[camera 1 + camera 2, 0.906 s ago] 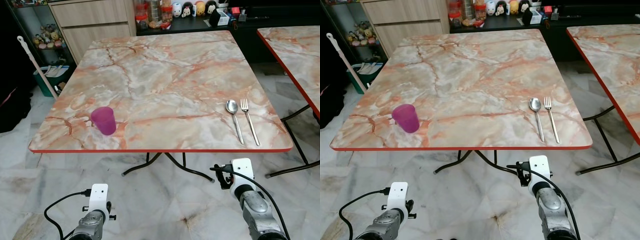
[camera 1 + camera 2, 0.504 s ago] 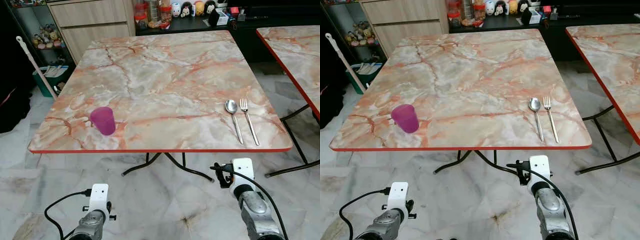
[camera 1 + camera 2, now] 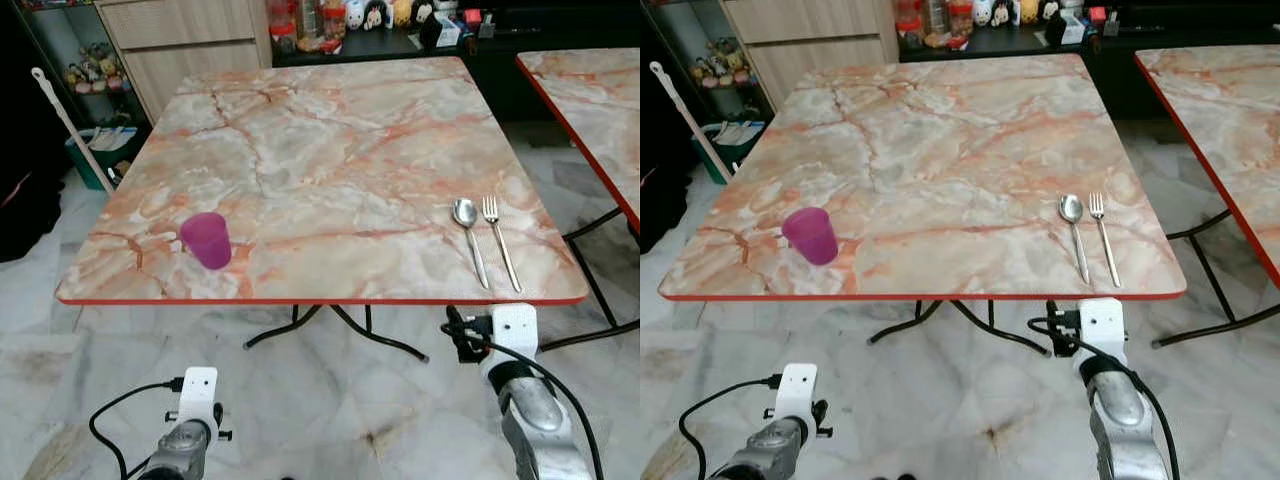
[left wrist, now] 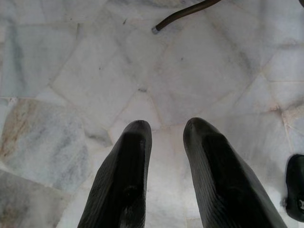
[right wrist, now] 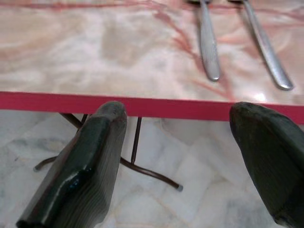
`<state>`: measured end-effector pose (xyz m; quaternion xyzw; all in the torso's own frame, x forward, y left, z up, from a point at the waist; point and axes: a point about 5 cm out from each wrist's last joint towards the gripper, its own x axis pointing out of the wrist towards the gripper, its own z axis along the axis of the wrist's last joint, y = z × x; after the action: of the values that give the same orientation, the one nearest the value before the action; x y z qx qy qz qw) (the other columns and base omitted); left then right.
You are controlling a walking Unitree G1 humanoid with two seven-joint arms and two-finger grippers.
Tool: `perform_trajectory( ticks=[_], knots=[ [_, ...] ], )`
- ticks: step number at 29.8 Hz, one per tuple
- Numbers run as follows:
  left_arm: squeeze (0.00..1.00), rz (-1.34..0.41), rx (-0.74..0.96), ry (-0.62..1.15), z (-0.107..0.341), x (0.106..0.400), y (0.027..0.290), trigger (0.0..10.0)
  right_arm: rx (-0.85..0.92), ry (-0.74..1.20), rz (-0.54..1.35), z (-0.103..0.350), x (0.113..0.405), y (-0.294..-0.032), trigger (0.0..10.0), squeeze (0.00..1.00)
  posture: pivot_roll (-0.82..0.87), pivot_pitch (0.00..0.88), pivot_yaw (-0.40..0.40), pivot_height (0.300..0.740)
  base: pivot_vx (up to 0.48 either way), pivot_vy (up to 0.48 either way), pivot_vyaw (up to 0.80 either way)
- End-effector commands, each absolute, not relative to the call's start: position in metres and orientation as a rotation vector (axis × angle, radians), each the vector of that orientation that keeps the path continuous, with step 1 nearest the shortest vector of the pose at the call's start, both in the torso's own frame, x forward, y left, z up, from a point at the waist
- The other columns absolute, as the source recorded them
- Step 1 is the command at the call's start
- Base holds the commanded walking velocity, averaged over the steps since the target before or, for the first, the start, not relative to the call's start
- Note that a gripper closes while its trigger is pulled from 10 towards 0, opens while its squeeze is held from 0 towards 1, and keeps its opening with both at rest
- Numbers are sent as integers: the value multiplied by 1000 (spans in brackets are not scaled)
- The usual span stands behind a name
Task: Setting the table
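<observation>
A marble table [image 3: 330, 150] with a red edge stands in front of me. A purple cup [image 3: 207, 240] stands upright near its front left corner. A spoon [image 3: 468, 235] and a fork [image 3: 499, 240] lie side by side near the front right corner, handles toward me. My right arm [image 3: 515, 335] is raised just below the table's front edge under the cutlery. The right gripper [image 5: 179, 111] is open wide, level with the red edge, with the spoon [image 5: 207, 42] and fork [image 5: 263, 45] beyond it. My left gripper [image 4: 166, 126] hangs low over the floor, fingers slightly apart and holding nothing.
A second marble table [image 3: 590, 100] stands close on the right. Black metal table legs [image 3: 330, 325] spread under the near table. A long white handle [image 3: 60, 110] leans at the left by a green bin [image 3: 95, 160]. Cabinets and a dark counter line the back wall.
My right arm has risen and shifted right, closer to the table's front edge below the cutlery. The left arm, cup, spoon and fork have not moved.
</observation>
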<state>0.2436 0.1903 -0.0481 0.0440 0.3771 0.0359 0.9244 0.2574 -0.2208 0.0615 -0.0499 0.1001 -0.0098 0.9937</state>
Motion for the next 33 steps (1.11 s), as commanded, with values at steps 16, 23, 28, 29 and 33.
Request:
perform_trajectory(
  ticks=[16,23,28,29,33],
  knots=[
    [0,76,93,791,-49,242,194,10000,-85,36,-65,116,298,-230,10000,0,-128,68,97,740,0,0,0],
    [0,74,88,787,-49,243,193,10000,-101,175,-76,90,324,-236,10000,0,-112,55,97,740,0,0,0],
    [0,78,88,786,-49,242,193,10000,-43,288,-124,65,328,-237,10000,0,-95,51,97,740,0,0,0],
    [0,80,86,785,-49,241,193,10000,-40,299,-122,63,330,-235,10000,0,-83,50,97,740,0,0,0],
    [0,86,80,779,-50,241,194,10000,-33,293,-116,63,334,-231,10000,0,-78,49,97,740,0,0,0]
  ],
)
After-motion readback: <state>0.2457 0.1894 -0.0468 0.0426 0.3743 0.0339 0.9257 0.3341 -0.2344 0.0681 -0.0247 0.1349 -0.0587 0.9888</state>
